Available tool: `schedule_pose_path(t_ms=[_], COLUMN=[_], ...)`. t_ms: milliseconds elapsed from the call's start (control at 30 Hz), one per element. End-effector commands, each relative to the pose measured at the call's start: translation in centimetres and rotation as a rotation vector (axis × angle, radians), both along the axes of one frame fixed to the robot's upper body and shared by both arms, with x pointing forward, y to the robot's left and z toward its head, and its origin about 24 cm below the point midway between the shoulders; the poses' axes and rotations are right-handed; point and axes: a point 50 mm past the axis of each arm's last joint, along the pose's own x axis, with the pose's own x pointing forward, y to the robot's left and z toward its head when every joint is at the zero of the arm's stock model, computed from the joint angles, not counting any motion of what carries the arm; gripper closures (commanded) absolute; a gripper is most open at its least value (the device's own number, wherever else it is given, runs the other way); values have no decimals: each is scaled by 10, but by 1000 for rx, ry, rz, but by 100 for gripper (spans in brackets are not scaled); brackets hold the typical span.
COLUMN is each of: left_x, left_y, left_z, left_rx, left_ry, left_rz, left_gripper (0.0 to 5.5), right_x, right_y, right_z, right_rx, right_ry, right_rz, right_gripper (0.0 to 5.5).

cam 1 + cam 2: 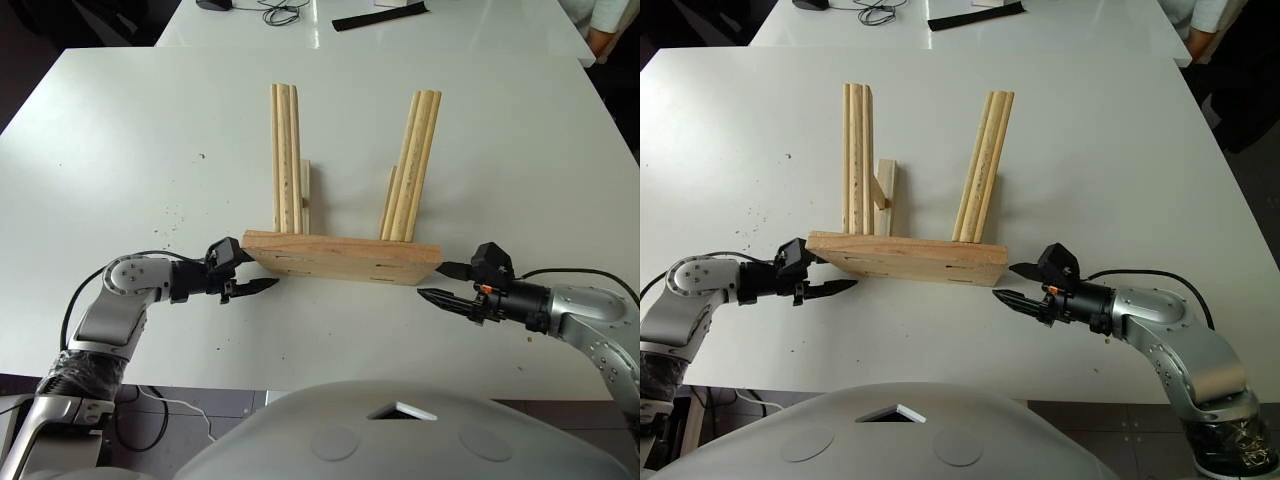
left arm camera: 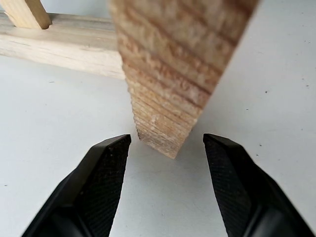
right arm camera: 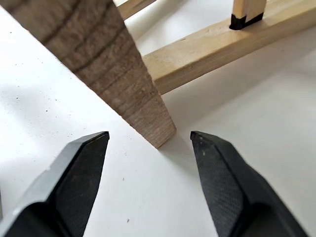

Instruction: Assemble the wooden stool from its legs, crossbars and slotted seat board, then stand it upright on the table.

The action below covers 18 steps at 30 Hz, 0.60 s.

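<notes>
The wooden stool lies on its side on the white table. Its slotted seat board stands on edge nearest me, and two bundles of legs stretch away from it. My left gripper is open at the board's left end, its fingers either side of the board's corner without touching. My right gripper is open at the board's right end, and the corner sits just ahead of its spread fingertips.
A second white table stands behind, with a black strap and cables on it. Small crumbs dot the table at the left. Open tabletop lies on both sides of the stool.
</notes>
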Motion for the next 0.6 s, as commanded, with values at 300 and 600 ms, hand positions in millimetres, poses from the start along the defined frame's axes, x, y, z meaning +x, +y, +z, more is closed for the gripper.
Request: schedule_pose_path(t_ms=[300,600], left_x=[10,9], left_y=[-13,-11], left_z=[-13,-6], left_rx=[32,2], left_ry=[9,20], left_rz=[-86,-108], left_gripper=[275,348], right_x=[7,2], right_y=[15,15], right_z=[-24,-26], right_rx=[-54,-80], right_ry=[-23,-48], right_rz=[82,107], right_gripper=[243,344])
